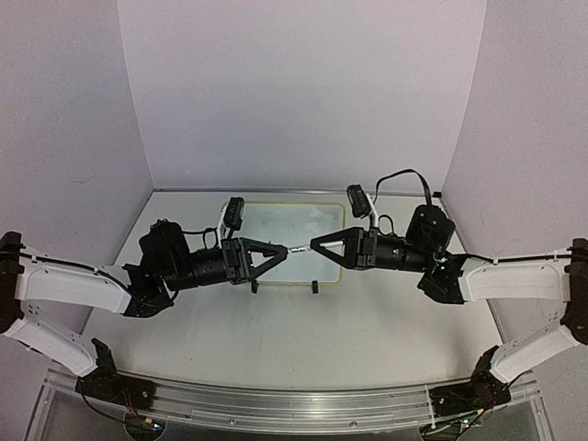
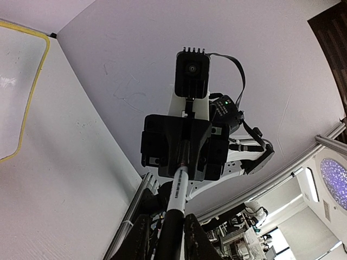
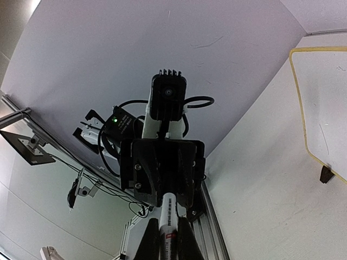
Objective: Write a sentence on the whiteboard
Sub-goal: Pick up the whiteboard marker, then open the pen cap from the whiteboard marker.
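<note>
Both arms meet nose to nose over the near edge of the whiteboard (image 1: 296,220), which sits back-centre on the surface (image 1: 367,322) on its clip feet (image 1: 314,288). The marker (image 1: 299,248) bridges the gap. The left hand (image 1: 284,254) is clamped on the black end and the right hand (image 1: 313,244) on the white printed barrel. Our read is that the opposed grip is there to pull the cap off, one side anchoring and the other pulling. We can't confirm the black end is the cap, since the fingers cover the seam.

- The board looks blank from above, and we see no sentence.
- The wrist views catch only a board corner with faint smudges, unreadable.
- The board's tilt is unclear.
- The marker tip is not visible.
</note>
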`<state>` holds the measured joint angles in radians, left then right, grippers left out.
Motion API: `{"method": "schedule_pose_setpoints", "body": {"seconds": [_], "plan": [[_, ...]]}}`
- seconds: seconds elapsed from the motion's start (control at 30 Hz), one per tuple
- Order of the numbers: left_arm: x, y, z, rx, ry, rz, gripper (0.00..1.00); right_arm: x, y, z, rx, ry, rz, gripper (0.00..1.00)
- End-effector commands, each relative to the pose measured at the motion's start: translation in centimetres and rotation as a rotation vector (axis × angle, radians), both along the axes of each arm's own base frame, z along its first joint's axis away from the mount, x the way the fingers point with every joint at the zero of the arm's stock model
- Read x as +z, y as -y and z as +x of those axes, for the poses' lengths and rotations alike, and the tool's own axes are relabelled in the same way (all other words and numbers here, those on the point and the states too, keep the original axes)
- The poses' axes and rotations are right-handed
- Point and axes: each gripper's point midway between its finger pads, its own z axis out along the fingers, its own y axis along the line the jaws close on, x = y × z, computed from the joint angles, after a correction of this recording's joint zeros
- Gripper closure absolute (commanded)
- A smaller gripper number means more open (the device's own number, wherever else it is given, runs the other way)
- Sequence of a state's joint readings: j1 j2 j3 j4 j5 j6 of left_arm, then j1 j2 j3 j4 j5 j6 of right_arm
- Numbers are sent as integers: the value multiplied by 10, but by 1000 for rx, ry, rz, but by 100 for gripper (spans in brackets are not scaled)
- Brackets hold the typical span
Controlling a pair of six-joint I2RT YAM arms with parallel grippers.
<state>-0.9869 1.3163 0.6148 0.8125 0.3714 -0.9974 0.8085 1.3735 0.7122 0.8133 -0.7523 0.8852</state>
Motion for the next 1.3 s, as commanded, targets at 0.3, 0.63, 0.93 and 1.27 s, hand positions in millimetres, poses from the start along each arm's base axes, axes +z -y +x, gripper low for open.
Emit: {"method": "schedule_pose_setpoints", "body": {"seconds": [0.3, 0.63, 0.93, 1.27], "plan": [[23, -11, -4, 3, 39, -62, 96, 4, 2, -2, -8, 23, 26, 100], [24, -26, 1, 36, 22, -98, 100, 6, 22, 7, -83, 34, 38, 100], [34, -37, 4, 40, 32, -114, 100, 12, 52, 14, -126, 36, 58, 100], [-25, -54, 21, 145, -9, 238, 100, 0, 68, 21, -206, 42, -63, 100]]}}
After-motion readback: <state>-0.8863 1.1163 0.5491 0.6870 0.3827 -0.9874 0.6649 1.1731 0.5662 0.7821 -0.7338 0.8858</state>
